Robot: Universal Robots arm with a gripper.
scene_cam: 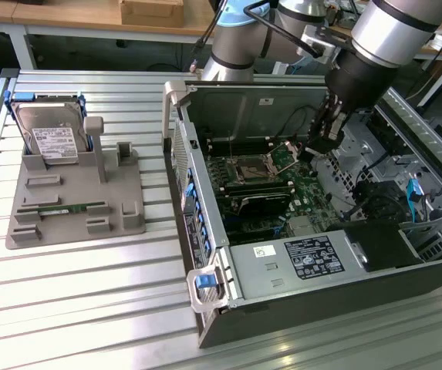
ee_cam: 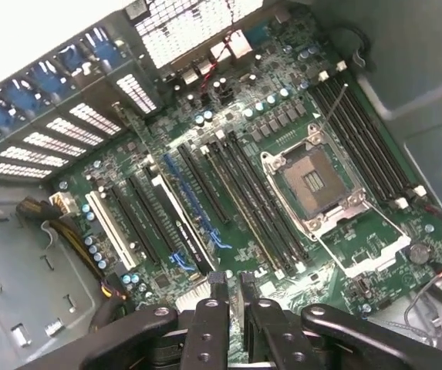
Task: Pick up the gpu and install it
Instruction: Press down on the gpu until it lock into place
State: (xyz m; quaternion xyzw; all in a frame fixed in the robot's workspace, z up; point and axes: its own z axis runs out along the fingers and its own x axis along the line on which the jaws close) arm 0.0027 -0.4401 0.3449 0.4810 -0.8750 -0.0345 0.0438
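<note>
Tool (ee_cam: 232, 277) (scene_cam: 321, 142): hanging inside the open computer case (scene_cam: 298, 304), holding its fingers only a narrow gap apart and gripping nothing. Looking down on the motherboard (ee_cam: 282, 116) directly beneath. Finding the gpu (ee_cam: 183, 231) (scene_cam: 261, 202) just ahead of the fingertips and below them, standing on edge in an expansion slot, apart from the tool. Passing the bare processor socket (ee_cam: 313, 181) off to one side. Noting, well away outside the case, a grey holder (scene_cam: 66, 231) on the tabletop (scene_cam: 89, 308) carrying a hard drive (scene_cam: 51, 139) and a memory stick (scene_cam: 62, 208).
</note>
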